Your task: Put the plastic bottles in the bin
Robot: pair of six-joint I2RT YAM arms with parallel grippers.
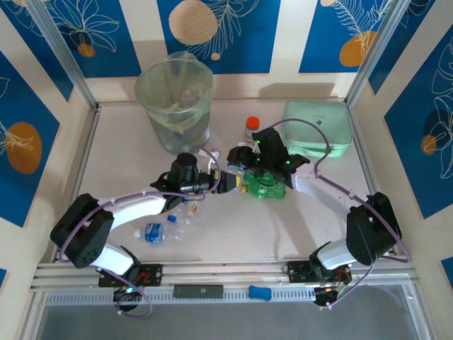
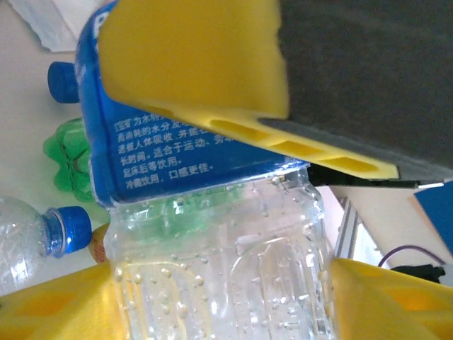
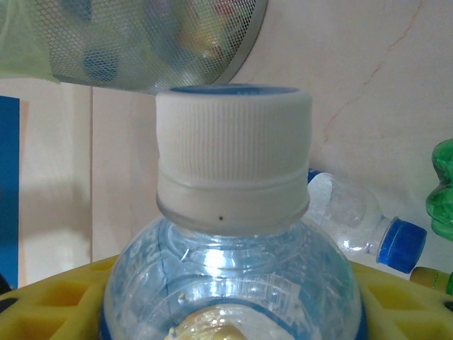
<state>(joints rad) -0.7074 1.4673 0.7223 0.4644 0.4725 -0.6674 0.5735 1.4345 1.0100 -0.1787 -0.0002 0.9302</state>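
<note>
**Two grippers, one bottle**

Both of my grippers are on the same white-capped bottle. It is near the middle of the surface, on my side of the bin and apart from it.

My right gripper is closed on this bottle. In the right wrist view its yellow pads sit at both sides of the rounded shoulder, just under the white cap. The cap points to the top of the picture.

My left gripper is closed on the clear lower body of the bottle. In the left wrist view one yellow pad touches it on the left and the other touches it on the right. The bottle's blue label with white print is above them. A yellow finger of the right gripper lies across this label.

A green bottle lies on the surface just beside the two grippers, on the right side. Nearer to my left base there is a blue-labelled bottle, lying down, and a clear bottle is just beside it.

The bin stands upright at the far left of the surface. I can see some things through its pale wall, but I cannot tell what they are. An orange-capped jar and a mint-green case stand at the far right.
</note>
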